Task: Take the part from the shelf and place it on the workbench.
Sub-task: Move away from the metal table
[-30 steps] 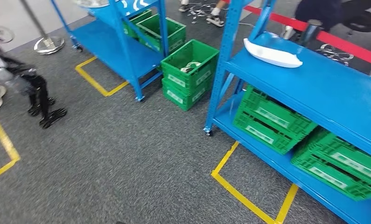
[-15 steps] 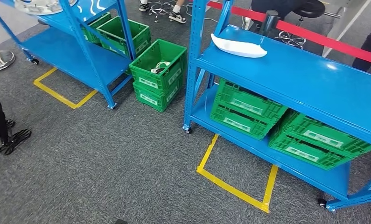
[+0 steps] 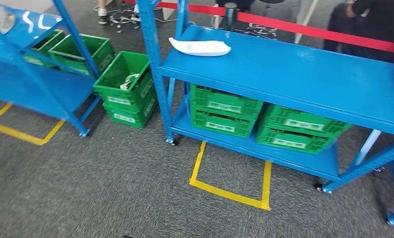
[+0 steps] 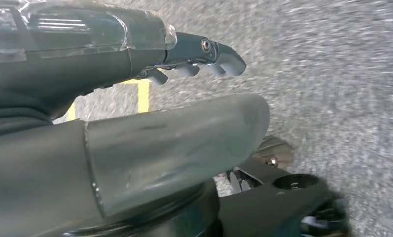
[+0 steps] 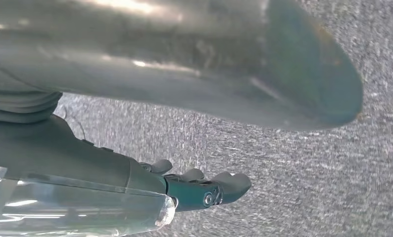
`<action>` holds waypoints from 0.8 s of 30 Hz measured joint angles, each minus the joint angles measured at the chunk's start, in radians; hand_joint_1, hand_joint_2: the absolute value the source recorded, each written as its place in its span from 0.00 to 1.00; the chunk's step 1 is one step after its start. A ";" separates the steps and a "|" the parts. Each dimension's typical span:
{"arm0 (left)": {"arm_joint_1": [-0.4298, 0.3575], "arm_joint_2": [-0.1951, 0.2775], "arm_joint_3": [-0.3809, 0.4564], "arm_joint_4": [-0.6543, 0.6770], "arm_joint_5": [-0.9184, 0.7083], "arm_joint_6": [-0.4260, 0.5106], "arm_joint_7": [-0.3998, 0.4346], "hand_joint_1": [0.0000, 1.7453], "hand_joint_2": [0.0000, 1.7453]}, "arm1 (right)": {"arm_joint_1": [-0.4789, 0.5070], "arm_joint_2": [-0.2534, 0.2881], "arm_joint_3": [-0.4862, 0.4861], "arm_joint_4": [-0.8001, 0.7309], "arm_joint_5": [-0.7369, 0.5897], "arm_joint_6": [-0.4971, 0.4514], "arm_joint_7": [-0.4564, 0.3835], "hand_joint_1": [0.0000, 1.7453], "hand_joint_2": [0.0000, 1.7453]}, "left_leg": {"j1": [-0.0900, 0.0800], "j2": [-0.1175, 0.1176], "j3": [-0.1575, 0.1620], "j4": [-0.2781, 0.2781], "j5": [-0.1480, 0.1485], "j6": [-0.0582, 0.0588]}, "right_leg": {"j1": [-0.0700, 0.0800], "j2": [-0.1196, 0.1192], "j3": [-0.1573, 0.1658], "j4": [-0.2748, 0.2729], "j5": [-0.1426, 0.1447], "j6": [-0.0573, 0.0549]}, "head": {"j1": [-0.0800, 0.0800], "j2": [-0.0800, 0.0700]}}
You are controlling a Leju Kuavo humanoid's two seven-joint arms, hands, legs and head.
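The left hand (image 4: 194,57) hangs down beside the robot's body, over the grey carpet floor (image 4: 332,74). Its fingers (image 4: 224,57) are a little curled, apart from the thumb, and they hold nothing.

In the head view, the landmark is the blue shelf (image 3: 304,74) in the middle. To the left of this shelf stands a green crate (image 3: 128,82) with some pale thing inside, on top of another crate. The white part (image 3: 199,47) lies on the top board of the shelf, near the left rear corner, close to the upright post. It is long and flat, and its long axis runs along the length of the shelf, from left to right. Under the top board, on the lower board, stand more green crates (image 3: 224,111).

The right hand (image 5: 199,190) also hangs low over the carpet. Its fingers (image 5: 231,182) are slightly curled and apart from the thumb, with nothing between them.

Both hands are well apart from the part, which lies ahead and higher than them. As the part sits toward the left end of the shelf, the left hand seems the nearer one, but the robot probably must step closer first.
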 joint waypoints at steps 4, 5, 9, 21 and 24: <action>0.001 0.004 0.000 0.000 0.000 0.001 -0.003 0.00 0.00 | -0.004 0.001 0.000 0.000 -0.001 0.001 -0.001 0.00 0.00 | 0.001 -0.061 0.053 -0.124 0.035 0.013 | -0.009 0.054 -0.004 0.007 -0.008 0.024 | -0.002 0.000; 0.001 0.003 0.000 0.000 0.000 0.001 -0.003 0.00 0.00 | -0.004 0.001 0.000 0.000 -0.001 0.001 -0.001 0.00 0.00 | 0.001 -0.045 0.059 -0.130 0.032 0.017 | -0.011 0.065 -0.007 0.005 -0.008 0.030 | -0.003 0.000; 0.002 0.005 0.000 0.000 0.001 0.002 -0.005 0.00 0.00 | -0.008 0.004 0.004 -0.001 -0.001 0.003 -0.002 0.00 0.00 | 0.004 0.029 0.084 -0.152 0.028 0.036 | -0.008 -0.032 -0.068 0.119 -0.069 0.053 | 0.019 0.000; -0.007 0.002 0.000 0.000 0.002 0.000 -0.001 0.00 0.00 | 0.005 0.002 0.018 0.000 -0.002 0.004 0.004 0.00 0.00 | 0.000 0.074 0.111 -0.148 -0.007 0.021 | -0.019 -0.079 -0.024 0.000 0.016 0.059 | 0.035 0.000; -0.007 0.002 0.000 0.000 0.009 -0.008 -0.003 0.00 0.00 | 0.002 0.001 0.019 0.000 -0.002 0.008 0.006 0.00 0.75 | 0.000 0.067 0.115 -0.157 -0.006 0.020 | -0.018 -0.083 -0.023 0.001 0.010 0.052 | 0.021 0.000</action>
